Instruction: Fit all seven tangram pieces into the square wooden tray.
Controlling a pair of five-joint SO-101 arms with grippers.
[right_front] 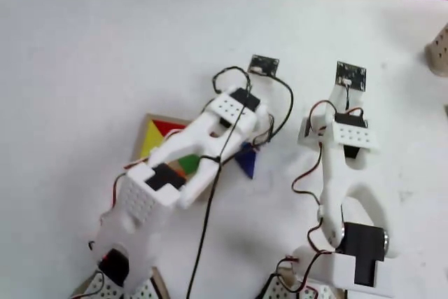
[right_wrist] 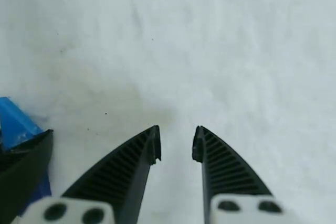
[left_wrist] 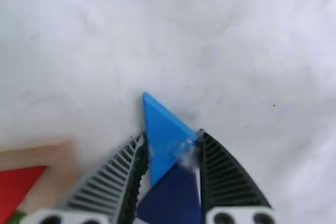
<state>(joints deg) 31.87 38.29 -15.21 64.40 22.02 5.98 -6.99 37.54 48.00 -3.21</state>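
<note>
At the left, the square wooden tray (right_front: 142, 133) lies on the white bench (right_front: 70, 68) with a yellow piece (right_front: 148, 143), a red piece (right_front: 166, 127) and a green piece (right_front: 187, 165) showing inside it. The left arm crosses over the tray and covers most of it, so I cannot count how many pieces are seated. Just right of the tray, outside it, the left claw (left_wrist: 170, 137) is closed onto a blue triangle (left_wrist: 163, 129), one jaw against each side. Whether the triangle is lifted or resting on the bench is hard to tell. That piece at least remains to be fitted. Further right, the right claw (right_wrist: 176, 142) hangs over bare bench, parted narrowly and holding nothing.
</note>
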